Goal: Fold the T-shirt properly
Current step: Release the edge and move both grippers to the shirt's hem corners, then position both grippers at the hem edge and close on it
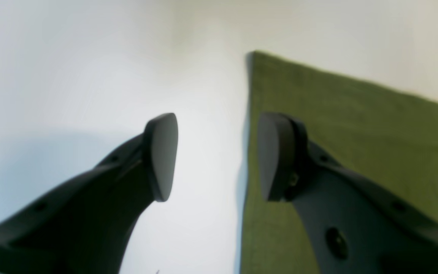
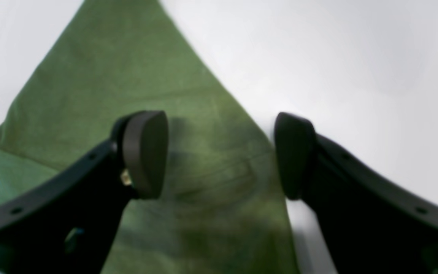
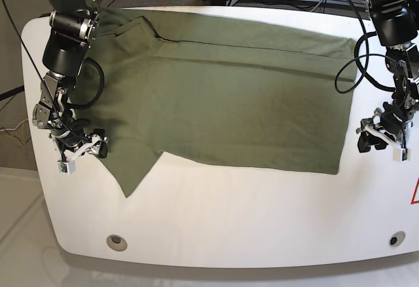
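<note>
The olive T-shirt (image 3: 222,97) lies spread flat on the white table (image 3: 236,215), with one sleeve pointing toward the front left. My right gripper (image 3: 80,151) is at that sleeve's outer edge. In the right wrist view it (image 2: 221,156) is open, one finger over the T-shirt (image 2: 127,76) and the other over bare table, with nothing held. My left gripper (image 3: 378,140) is just beyond the shirt's right edge. In the left wrist view it (image 1: 217,156) is open and empty, and the T-shirt's (image 1: 356,133) straight edge runs beside its right finger.
The table's rounded front edge has two round holes (image 3: 117,240) (image 3: 393,239). A red warning triangle (image 3: 415,192) marks its right edge. Black cables (image 3: 347,71) hang beside the left arm. Equipment and wires sit behind the table.
</note>
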{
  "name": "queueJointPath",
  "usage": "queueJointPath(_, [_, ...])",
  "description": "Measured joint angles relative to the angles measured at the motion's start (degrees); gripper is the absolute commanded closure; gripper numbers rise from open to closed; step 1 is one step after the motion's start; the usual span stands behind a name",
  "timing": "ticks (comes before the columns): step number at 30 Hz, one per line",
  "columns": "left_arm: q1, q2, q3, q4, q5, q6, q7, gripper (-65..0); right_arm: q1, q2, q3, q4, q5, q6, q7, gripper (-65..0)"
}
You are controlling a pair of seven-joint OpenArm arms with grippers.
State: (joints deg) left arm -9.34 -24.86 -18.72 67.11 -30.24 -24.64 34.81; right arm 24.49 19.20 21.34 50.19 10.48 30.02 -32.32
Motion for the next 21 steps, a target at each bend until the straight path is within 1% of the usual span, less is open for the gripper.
queueJointPath(4, [0.52,-0.15,1.22,2.01,0.24,-0.33,0.31,-31.4,0.07,-0.20,-0.07,-0.11,0.09,0.04,0.42,-42.0])
queueJointPath(11, [0.17,-0.28,3.34,1.36,0.66,-0.52,0.22,-32.2,0.02,-0.50,-0.46,-1.27,0.24,0.26,0.79,-41.8])
queueJointPath(13, [-0.48,-0.28,3.93,0.00,0.68,-0.52,0.02,-32.5,0.07,-0.52,-0.70,-1.73,0.26,0.68,0.63,-41.7])
queueJointPath(15, [-2.36,-0.20,4.09,-3.89,1.07,-0.96,-0.11,-32.6,0.26,-0.79,-0.76,-2.25,0.26,1.07,0.48,-41.7])
queueJointPath(18, [-4.57,0.04,4.37,-7.26,2.82,0.35,0.07,-32.7,0.26,-0.79,-0.81,-2.64,0.83,1.53,0.59,-41.7])
queueJointPath(21, [-5.16,-0.07,4.28,-8.59,1.53,-0.72,-0.48,-32.7,0.22,-0.81,-0.76,-2.69,0.85,1.60,0.50,-41.7])
